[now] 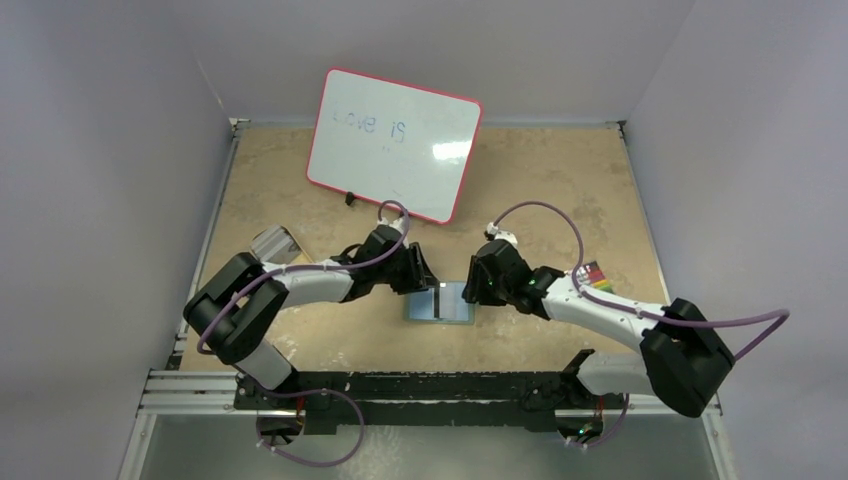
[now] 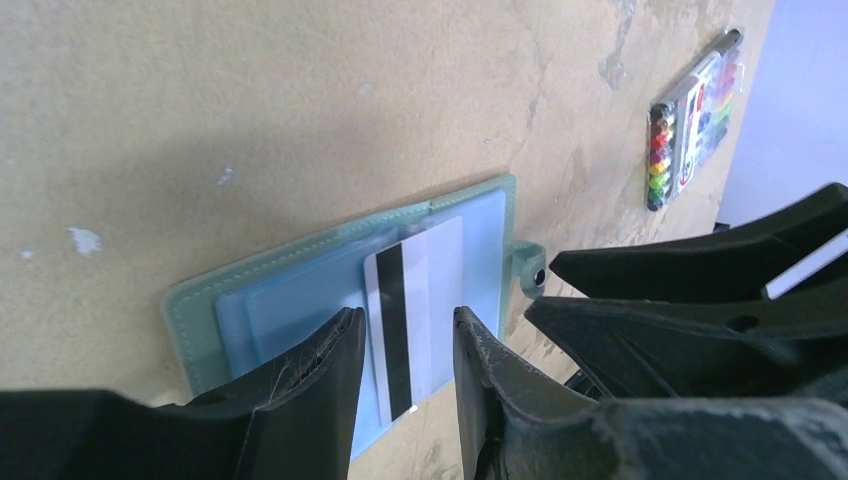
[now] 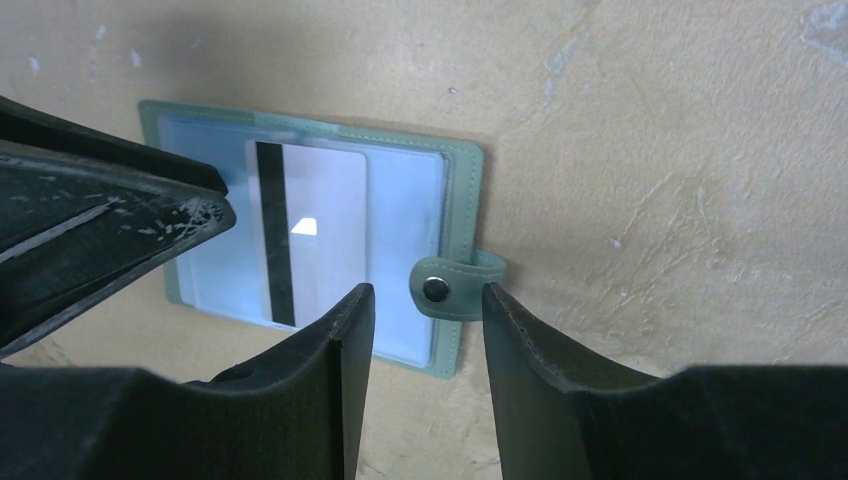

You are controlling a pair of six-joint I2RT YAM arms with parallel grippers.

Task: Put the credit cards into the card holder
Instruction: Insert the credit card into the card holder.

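Mid-insertion: credit card [image 2: 418, 300] lies on the card holder [image 2: 190, 315] between spread jaws of left gripper [image 2: 405, 322]; right gripper [image 3: 428, 292] likewise spread; next, probably slide it fully home

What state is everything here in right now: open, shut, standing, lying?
Card holder: open, lying flat.
Striped card: stripe up on the holder's inside; whether tucked in, cannot tell.
Left hand: open, over the card.
Right hand: open, at the holder's edge.
Whiteboard: propped up tilted, faint writing.
Pen pack: lying flat, pens inside.
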